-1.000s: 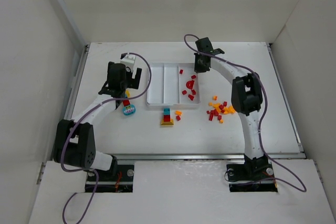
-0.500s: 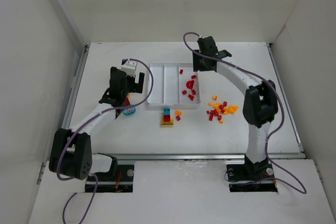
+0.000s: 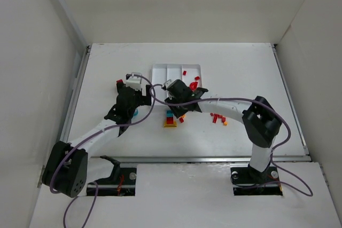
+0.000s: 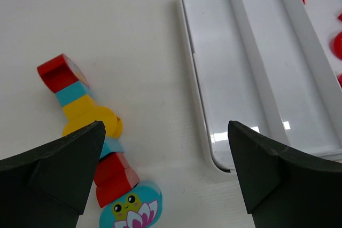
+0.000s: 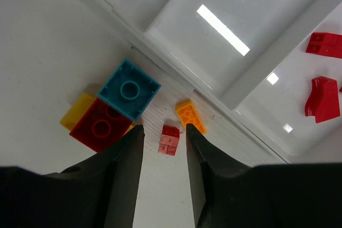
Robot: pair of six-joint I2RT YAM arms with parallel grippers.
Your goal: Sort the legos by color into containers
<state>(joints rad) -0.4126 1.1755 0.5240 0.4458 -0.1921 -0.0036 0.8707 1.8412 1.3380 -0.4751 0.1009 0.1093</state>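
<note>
In the right wrist view my right gripper (image 5: 164, 127) is open, its fingers either side of a small red lego (image 5: 170, 139) on the table without touching it. An orange lego (image 5: 191, 116) lies just beyond, beside a teal, red and yellow stack (image 5: 115, 108). The white tray (image 3: 160, 70) holds red legos (image 5: 323, 102) in its right container. The left and middle containers (image 4: 251, 62) show nothing inside. My left gripper (image 4: 165, 148) is open wide above bare table, between the tray's left wall and a red, teal and yellow clump (image 4: 80, 105).
A teal piece with a frog picture (image 4: 131, 206) ends that clump. More loose red and orange legos (image 3: 218, 117) lie right of the stack (image 3: 170, 119). My right arm (image 3: 224, 104) stretches across the tray's near edge. White walls enclose the table.
My right arm has swung from the tray's far right corner to its near edge, and its jaws have opened over the small red lego. My left arm has shifted nearer.
</note>
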